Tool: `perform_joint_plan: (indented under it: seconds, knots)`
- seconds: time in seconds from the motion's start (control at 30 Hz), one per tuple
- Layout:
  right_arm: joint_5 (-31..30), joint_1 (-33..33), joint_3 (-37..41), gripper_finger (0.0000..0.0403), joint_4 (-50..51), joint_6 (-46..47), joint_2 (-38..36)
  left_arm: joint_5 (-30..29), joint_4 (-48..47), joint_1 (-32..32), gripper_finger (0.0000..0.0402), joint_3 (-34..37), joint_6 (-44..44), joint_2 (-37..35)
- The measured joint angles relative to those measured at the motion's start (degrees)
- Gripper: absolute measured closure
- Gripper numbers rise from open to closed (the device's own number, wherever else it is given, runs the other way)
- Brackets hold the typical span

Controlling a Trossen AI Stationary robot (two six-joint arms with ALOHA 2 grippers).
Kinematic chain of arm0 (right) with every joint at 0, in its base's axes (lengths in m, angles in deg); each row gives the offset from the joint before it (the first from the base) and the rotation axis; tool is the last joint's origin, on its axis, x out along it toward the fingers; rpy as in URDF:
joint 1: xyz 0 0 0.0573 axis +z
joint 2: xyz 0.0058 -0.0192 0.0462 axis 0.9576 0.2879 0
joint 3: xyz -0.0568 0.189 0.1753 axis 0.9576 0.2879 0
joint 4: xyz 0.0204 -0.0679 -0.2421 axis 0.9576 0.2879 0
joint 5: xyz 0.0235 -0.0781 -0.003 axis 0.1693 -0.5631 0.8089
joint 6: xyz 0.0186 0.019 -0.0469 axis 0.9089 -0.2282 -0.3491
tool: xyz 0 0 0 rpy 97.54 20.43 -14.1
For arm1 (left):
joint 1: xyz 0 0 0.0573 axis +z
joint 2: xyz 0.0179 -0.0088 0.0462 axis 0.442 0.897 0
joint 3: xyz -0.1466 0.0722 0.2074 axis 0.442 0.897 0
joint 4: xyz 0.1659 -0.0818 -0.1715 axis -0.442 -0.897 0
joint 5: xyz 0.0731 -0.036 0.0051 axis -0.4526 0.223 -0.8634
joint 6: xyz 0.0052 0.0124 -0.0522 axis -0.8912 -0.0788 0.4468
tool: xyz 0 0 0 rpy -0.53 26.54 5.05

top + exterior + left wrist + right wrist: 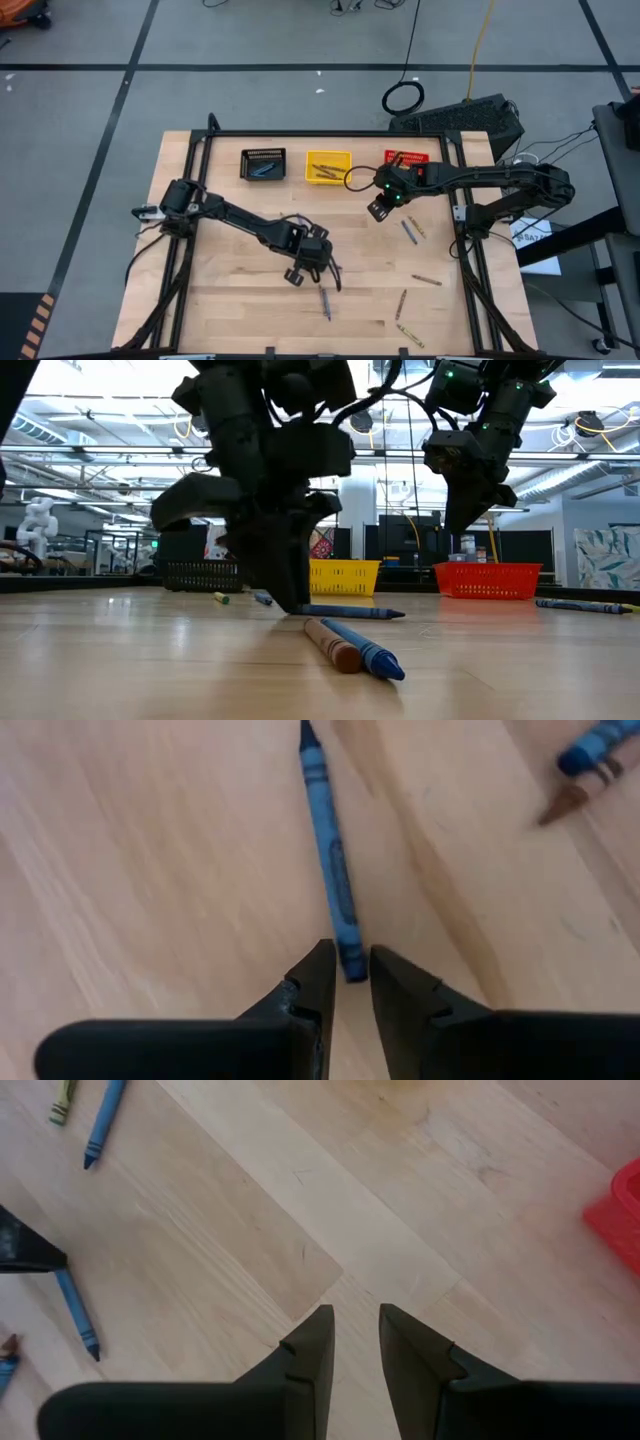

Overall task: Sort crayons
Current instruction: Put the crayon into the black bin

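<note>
The left gripper (pixel 348 970) is down at the table (pixel 230 270) mid-board, its fingers slightly apart with the end of a blue crayon (pixel 330 860) between the tips; whether they pinch it, I cannot tell. Just beside lie a brown crayon (pixel 332 643) and another blue one (pixel 365 648), touching. Along the far edge stand a black bin (pixel 264 163), a yellow bin (pixel 328 166) and a red bin (pixel 405 160). The right gripper (pixel 355 1330) hangs above bare wood near the red bin, fingers slightly apart and empty. More crayons (pixel 410 232) lie scattered at the right.
</note>
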Motion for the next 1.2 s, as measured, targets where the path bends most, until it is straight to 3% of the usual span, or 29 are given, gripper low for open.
perform_joint_plan:
  seconds: [0.37, 0.67, 1.2]
  knots:
    - [-0.02, 0.00, 0.00, 0.0332, -0.13, -0.39, 0.00, 0.26, 0.95, 2.35, 0.0336, 0.04, 7.46, 0.37]
    - [-0.02, 0.00, 0.00, 0.0332, -0.15, -0.41, 0.00, 1.23, 0.55, 2.80, 0.0394, 0.04, 7.62, 0.40]
    - [-0.02, 0.00, 0.00, 0.0332, -0.15, -1.67, 0.00, 1.48, -0.20, 2.80, 0.0401, -0.01, 7.61, 0.10]
